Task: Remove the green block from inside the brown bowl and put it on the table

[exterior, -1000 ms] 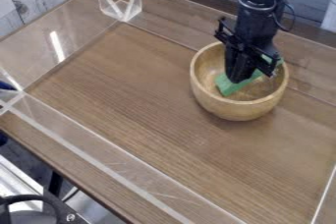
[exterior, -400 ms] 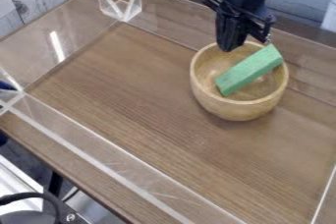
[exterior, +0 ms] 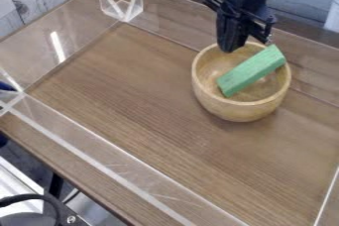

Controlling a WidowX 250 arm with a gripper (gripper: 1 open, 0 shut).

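**Green block lies in the bowl, claw closed above it**

The green block (exterior: 252,71) rests inside the brown bowl (exterior: 241,106), in the right part of the frame. Its long axis runs diagonally, from the lower left to the upper right. The upper right end leans on the far inner wall near the rim, and the lower left end sits deeper toward the bottom of the bowl, so the block is tilted.

The claw (exterior: 237,45) hangs over the far left rim of the bowl and points straight down. Its fingers are pressed together and hold nothing. The bowl stands on the wooden worktop (exterior: 133,101).
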